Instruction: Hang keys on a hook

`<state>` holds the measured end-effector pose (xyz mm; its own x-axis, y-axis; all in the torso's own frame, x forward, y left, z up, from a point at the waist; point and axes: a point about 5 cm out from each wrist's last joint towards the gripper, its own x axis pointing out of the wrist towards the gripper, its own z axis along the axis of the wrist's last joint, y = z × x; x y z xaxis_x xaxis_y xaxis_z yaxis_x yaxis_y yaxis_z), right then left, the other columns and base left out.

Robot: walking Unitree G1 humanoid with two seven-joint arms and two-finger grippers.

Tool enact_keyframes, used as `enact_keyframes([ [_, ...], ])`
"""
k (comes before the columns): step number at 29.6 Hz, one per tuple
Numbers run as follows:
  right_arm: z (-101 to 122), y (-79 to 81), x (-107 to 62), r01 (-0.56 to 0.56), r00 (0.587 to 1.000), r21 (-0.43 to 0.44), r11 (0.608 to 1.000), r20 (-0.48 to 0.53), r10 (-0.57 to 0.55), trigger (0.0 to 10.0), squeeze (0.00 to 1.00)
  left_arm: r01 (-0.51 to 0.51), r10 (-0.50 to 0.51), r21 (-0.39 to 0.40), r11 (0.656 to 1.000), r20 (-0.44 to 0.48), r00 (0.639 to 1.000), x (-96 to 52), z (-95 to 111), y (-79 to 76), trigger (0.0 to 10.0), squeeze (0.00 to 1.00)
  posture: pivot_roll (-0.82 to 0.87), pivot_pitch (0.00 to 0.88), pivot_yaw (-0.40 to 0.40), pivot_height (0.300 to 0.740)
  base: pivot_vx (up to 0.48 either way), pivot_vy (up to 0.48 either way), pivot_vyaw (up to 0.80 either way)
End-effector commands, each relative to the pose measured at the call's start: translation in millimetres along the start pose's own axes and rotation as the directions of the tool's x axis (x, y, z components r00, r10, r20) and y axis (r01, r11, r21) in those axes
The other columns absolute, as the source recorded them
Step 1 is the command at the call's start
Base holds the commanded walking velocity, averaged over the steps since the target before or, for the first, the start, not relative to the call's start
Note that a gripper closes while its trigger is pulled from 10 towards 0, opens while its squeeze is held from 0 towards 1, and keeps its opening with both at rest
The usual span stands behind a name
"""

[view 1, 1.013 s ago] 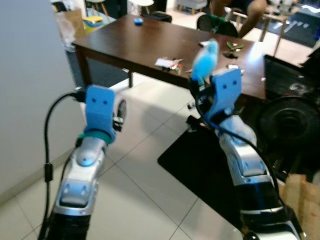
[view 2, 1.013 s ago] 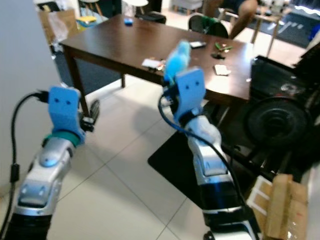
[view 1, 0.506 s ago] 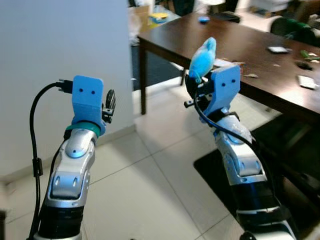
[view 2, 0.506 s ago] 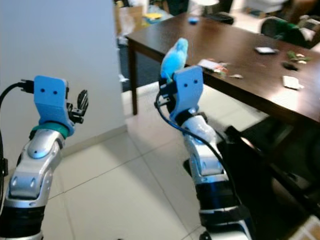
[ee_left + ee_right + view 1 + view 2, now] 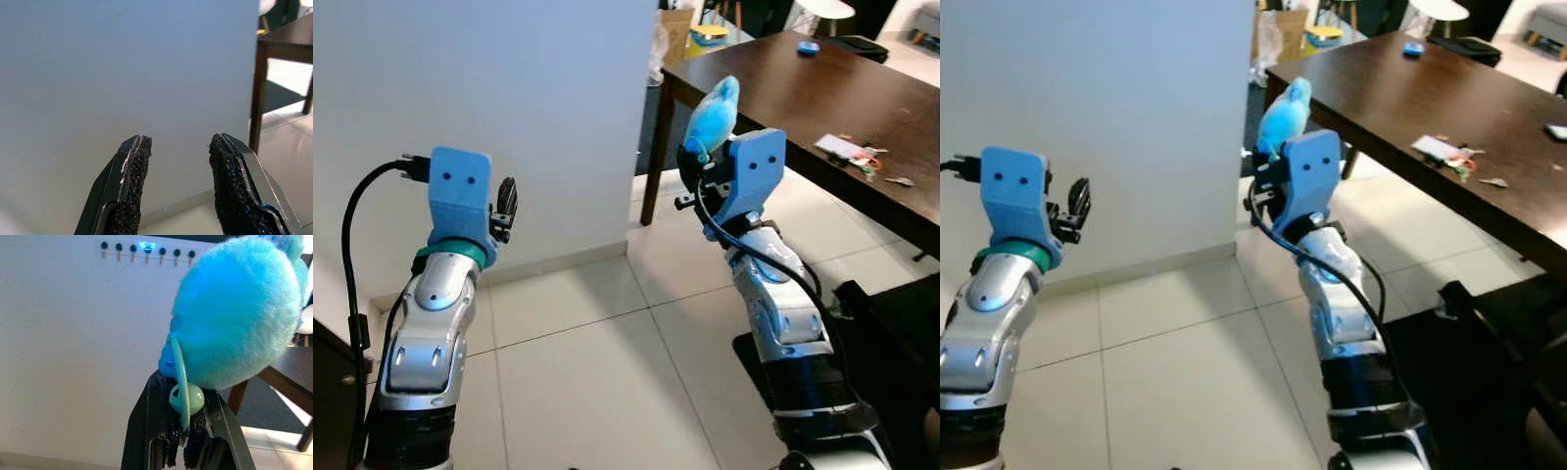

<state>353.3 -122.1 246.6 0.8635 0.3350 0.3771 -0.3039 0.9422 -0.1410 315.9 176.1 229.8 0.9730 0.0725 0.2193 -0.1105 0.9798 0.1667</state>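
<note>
A fluffy blue pom-pom key fob (image 5: 713, 116) with a teal ring and small bell (image 5: 186, 399) is pinched in my right gripper (image 5: 181, 404), which is shut on it and raised at chest height. In the right wrist view a row of small dark hooks (image 5: 146, 247) runs high on the white wall (image 5: 509, 98), level with the top of the fob, to its left. My left gripper (image 5: 505, 201) is held up to the left, facing the same wall. It is open, with nothing between its fingers (image 5: 134, 161).
A dark wooden table (image 5: 822, 88) stands to the right, its near leg (image 5: 651, 166) beside the wall's corner. Papers (image 5: 847, 149) and a small blue object (image 5: 808, 47) lie on it. A black mat (image 5: 891, 323) covers the tiled floor at lower right.
The camera has swung left, so the white wall now faces me and the table has slid right. Both arms keep their raised pose; the right gripper still holds the fob.
</note>
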Motion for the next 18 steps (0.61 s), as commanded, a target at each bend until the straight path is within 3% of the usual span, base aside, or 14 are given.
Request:
enact_keyframes([
  [1,2,0.2,-0.1,0.007,1.000,0.009,1.000,0.009,-0.007,10.0,0.00,0.004,-0.004,-0.006,1.000,-0.017,1.000,-1.6,-3,-0.3,10.0,0.00,-0.04,0.051,0.055,0.740,0.000,0.000,0.79],
  [5,2,-1.5,-1.8,0.022,1.000,0.023,0.999,0.015,-0.022,10.0,0.00,0.021,-0.021,-0.012,1.000,0.008,1.000,-0.4,2,-6.3,10.0,0.00,-0.04,0.066,0.065,0.740,0.081,0.000,0.74],
  [9,7,-2.2,-3.1,0.047,0.998,0.069,0.996,0.049,-0.050,10.0,0.00,0.044,-0.044,-0.025,0.999,0.029,0.999,2.6,8,-14.4,10.0,0.00,-0.05,0.073,0.078,0.740,0.472,0.000,0.00],
  [18,7,0.2,-6.5,0.043,0.997,0.059,0.997,0.054,-0.046,10.0,0.00,0.077,-0.075,-0.040,0.996,0.036,0.997,3.5,13,-21.7,10.0,0.00,-0.05,0.086,0.086,0.740,0.472,0.000,0.00],
])
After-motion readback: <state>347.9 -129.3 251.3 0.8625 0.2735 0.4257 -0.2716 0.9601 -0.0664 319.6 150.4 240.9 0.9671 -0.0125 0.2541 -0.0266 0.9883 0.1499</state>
